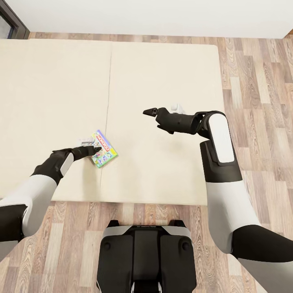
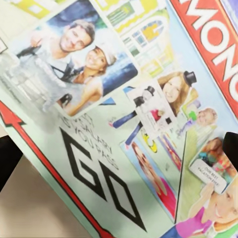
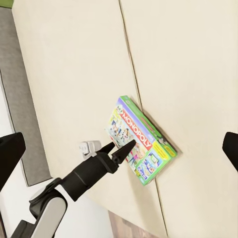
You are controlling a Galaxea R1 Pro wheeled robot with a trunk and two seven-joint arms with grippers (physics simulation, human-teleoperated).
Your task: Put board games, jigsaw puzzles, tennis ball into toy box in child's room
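A white-green board game (image 1: 104, 149) with a red Monopoly logo lies flat on the beige bed (image 1: 162, 73), near its front edge beside the mattress seam. My left gripper (image 1: 95, 150) is down at the box's left edge, open, its fingers (image 2: 230, 148) spread over the printed lid (image 2: 124, 99). From the right wrist view the box (image 3: 146, 139) lies with the left gripper (image 3: 119, 148) tipped onto its face. My right gripper (image 1: 149, 111) hangs open above the mattress to the right of the box, holding nothing.
Wood floor (image 1: 252, 81) runs along the bed's right side and in front of it. A white wall lies beyond the bed, with a dark frame (image 1: 12, 20) at the far left. My base (image 1: 146, 252) stands at the bed's front edge.
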